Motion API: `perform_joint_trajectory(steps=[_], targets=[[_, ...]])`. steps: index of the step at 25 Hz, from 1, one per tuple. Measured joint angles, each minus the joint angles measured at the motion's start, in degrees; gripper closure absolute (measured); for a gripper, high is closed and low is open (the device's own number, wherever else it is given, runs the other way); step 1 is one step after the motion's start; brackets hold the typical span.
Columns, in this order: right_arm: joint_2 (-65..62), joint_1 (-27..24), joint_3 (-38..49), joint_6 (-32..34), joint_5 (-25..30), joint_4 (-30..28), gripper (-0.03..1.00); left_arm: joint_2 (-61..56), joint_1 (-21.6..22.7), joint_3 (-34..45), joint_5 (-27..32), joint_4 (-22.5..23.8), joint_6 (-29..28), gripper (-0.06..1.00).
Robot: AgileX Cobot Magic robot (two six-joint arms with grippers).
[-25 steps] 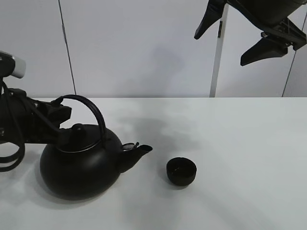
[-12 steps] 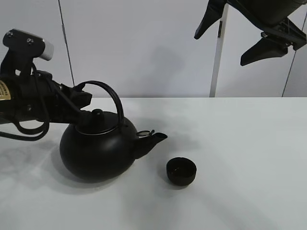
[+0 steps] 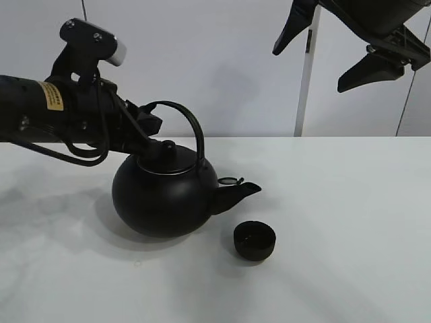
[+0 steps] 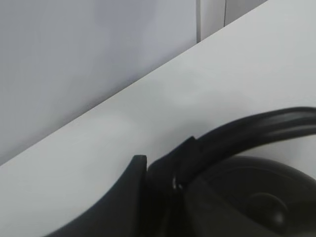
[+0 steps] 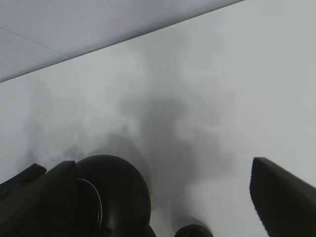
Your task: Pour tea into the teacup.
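Note:
A big round black kettle [image 3: 165, 198] hangs just above the white table [image 3: 350, 202], upright, its spout [image 3: 239, 193] pointing right. My left gripper [image 3: 145, 131] is shut on the kettle's arched handle [image 3: 192, 128] at its left end; the left wrist view shows that handle [image 4: 256, 128] running into the gripper [image 4: 165, 170]. The teacup [image 3: 254, 240], small, black and handleless, stands on the table below the spout tip. No tea shows. My right gripper [image 3: 313, 66] hangs high at the top right, open and holding nothing. In its view the kettle [image 5: 116, 192] and teacup [image 5: 192, 231] lie below.
A white wall [image 3: 222, 67] with a vertical white post [image 3: 304, 87] rises behind the table's far edge. The kettle's shadow [image 3: 60, 215] falls on the tabletop to its left.
My left arm has lifted the kettle off the table and carried it right, bringing the spout close to the teacup. The right gripper has stayed still.

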Motion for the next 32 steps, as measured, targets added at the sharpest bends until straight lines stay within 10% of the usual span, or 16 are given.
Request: perform_joint_trajectory(steps=[32], targets=[[0.00,0.00,0.00,0.00,0.00,0.00,0.32,0.30,-1.22,-5.19,6.15,1.57,9.02,0.84]])
